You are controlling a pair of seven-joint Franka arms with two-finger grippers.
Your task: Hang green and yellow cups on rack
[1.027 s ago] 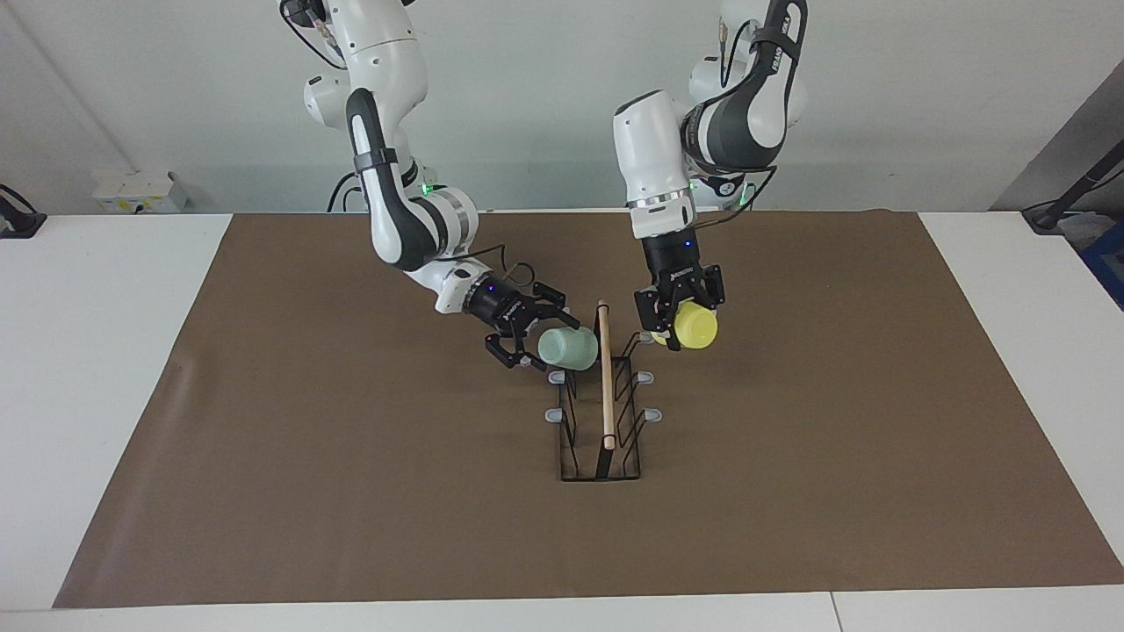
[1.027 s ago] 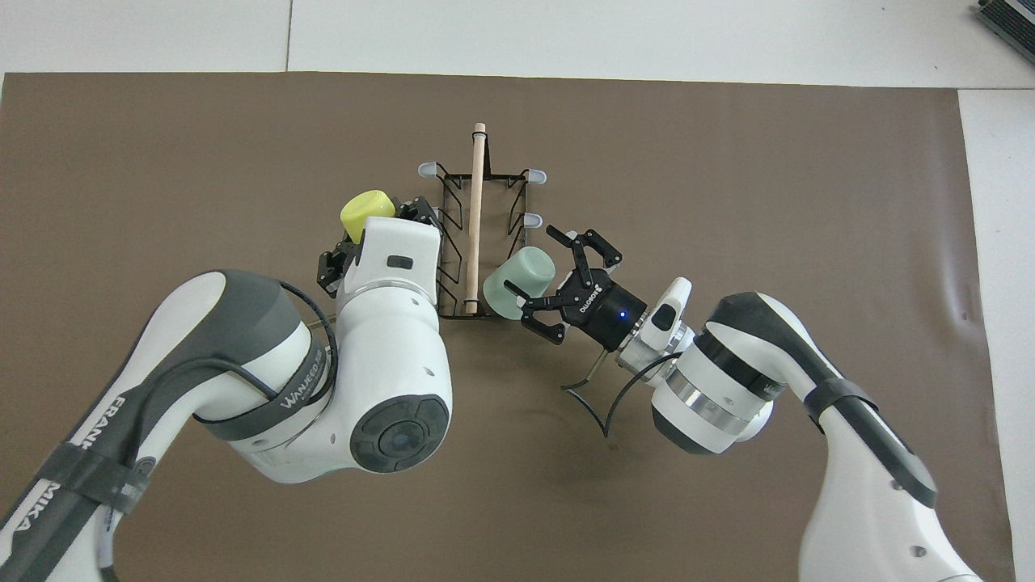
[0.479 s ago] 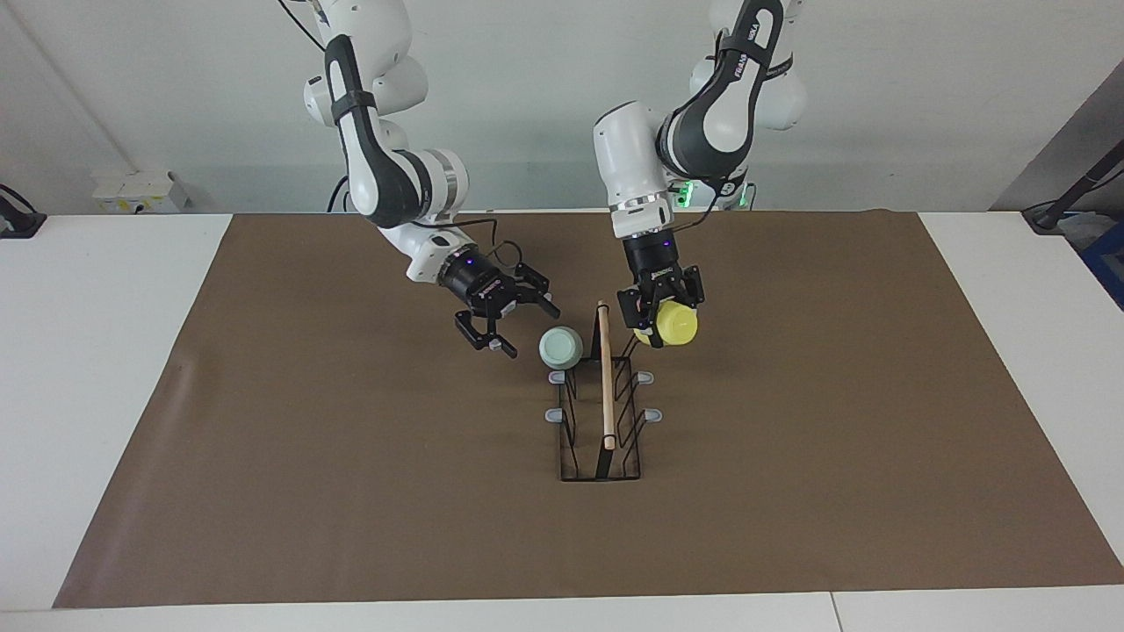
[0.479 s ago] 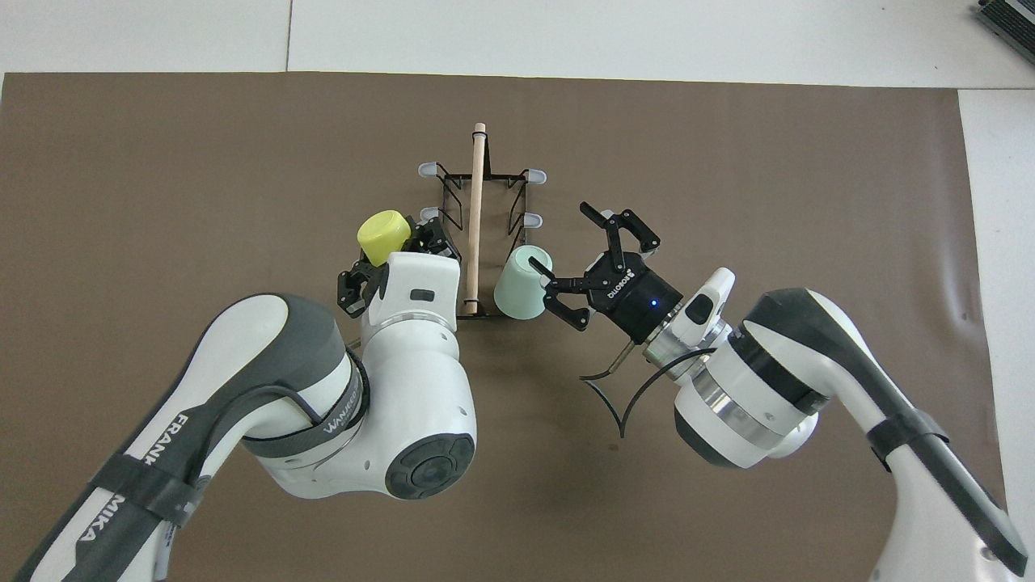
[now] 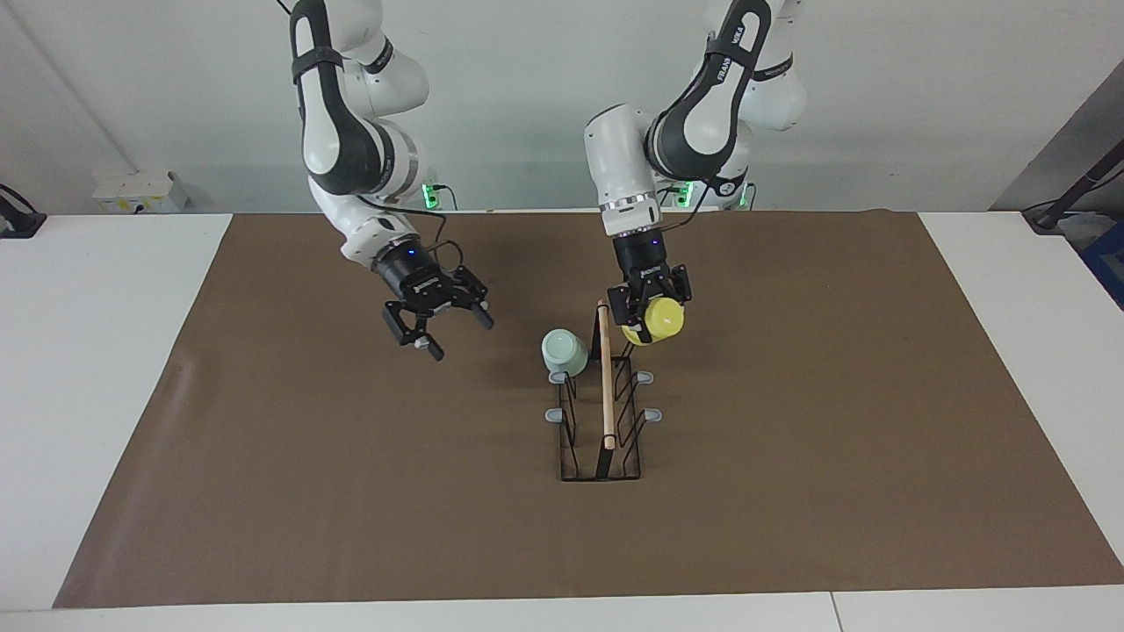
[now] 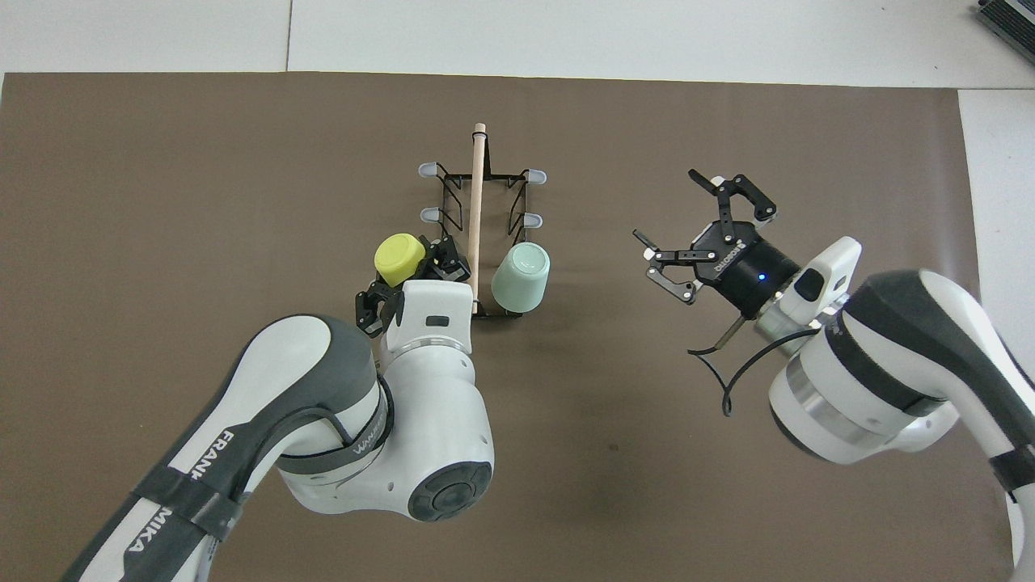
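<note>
The black wire rack [image 5: 604,439] [image 6: 453,206], with a wooden rod along its top, stands mid-table. The mint green cup [image 5: 564,351] [image 6: 521,277] hangs mouth-down on the rack's prong nearest the robots, on the right arm's side, with nothing holding it. My right gripper [image 5: 458,338] [image 6: 665,205] is open and holds nothing, in the air well clear of the rack toward the right arm's end. My left gripper [image 5: 652,320] [image 6: 412,275] is shut on the yellow cup [image 5: 660,320] [image 6: 399,259], tilted against the rack's other side at the end nearest the robots. The prong there is hidden.
A brown mat [image 5: 790,456] covers the table's middle, with white tabletop [image 5: 88,351] around it. Grey-tipped prongs [image 5: 644,377] farther from the robots stick out bare on both sides of the rack. A small white box [image 5: 140,191] sits at the table's back edge.
My right gripper has let go of the green cup and drawn back toward the right arm's end. The green cup settled on its prong. My left gripper brought the yellow cup closer to the rack.
</note>
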